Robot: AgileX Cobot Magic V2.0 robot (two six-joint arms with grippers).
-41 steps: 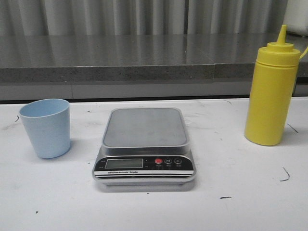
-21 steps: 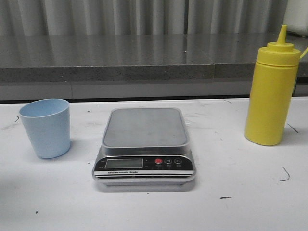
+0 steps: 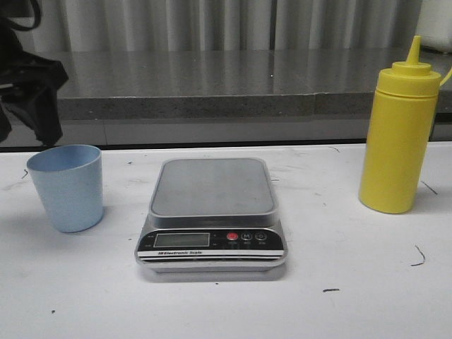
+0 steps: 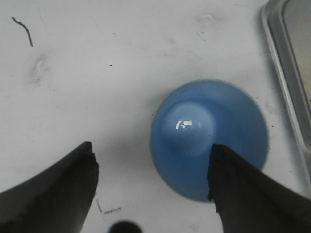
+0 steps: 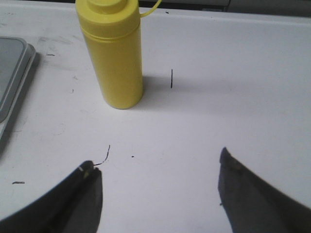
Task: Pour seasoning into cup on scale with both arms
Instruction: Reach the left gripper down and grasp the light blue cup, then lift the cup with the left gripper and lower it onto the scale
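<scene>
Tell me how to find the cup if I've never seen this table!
Find the silver scale in the middle of the white table. The cup stands to its left, beside it, not on it. It's the only pale blue thing, short and handleless, unlike the tall yellow bottle.

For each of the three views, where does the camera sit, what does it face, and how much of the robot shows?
Front view: looks forward over the table at the cup, scale and seasoning; the left arm shows top left.
Left wrist view: looks down into the cup, scale edge at the side; the open left gripper shows.
Right wrist view: faces the seasoning across the table; the open right gripper shows.
All three show the scale.
</scene>
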